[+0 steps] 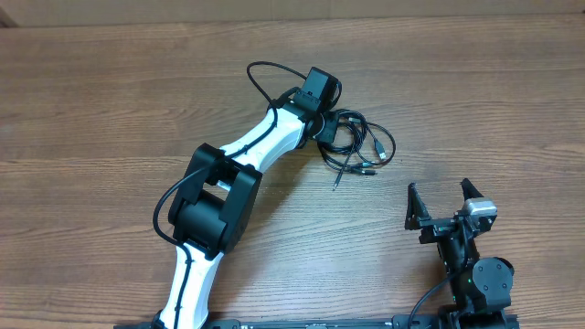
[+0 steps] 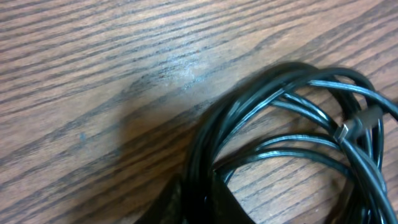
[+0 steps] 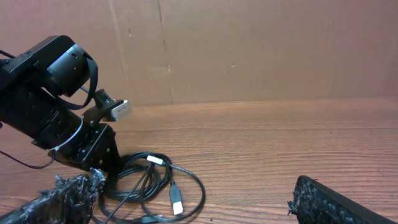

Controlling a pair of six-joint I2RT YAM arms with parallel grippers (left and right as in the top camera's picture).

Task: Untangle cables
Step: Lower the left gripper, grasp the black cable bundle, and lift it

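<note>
Cables (image 1: pixel 358 146) are seen as one tangled heap of thin, glossy black cords, coiled in overlapping loops, just right of centre in the upper half of the overhead frame, flat on the wooden table (image 1: pixel 110 110). In the left wrist view the loops (image 2: pixel 280 124) fill the right and lower part of the frame, with bright highlights along the strands. One small silver-tipped plug (image 2: pixel 353 126) is seen at the right edge. In the right wrist view the heap (image 3: pixel 155 180) lies at lower left, and two pale-tipped plug ends are counted there. The exact number of cords cannot be told, as the strands are too overlapped.

Counted: one heap, two arms, two grippers.

Left gripper (image 1: pixel 326 131) is placed on the left edge of the heap and is clenched. Strands are seen running into its dark fingers (image 2: pixel 186 208) at the bottom of the left wrist frame, so the bundle's edge is taken as pinched. The white-and-black left arm (image 1: pixel 247 151) is stretched diagonally from bottom left up to the heap.

Right gripper (image 1: pixel 443 203) is parked at lower right of the overhead frame, well apart from the heap, with jaws spread wide and nothing held between them. A cardboard wall (image 3: pixel 249 50) is seen behind the table in the right wrist view.
</note>
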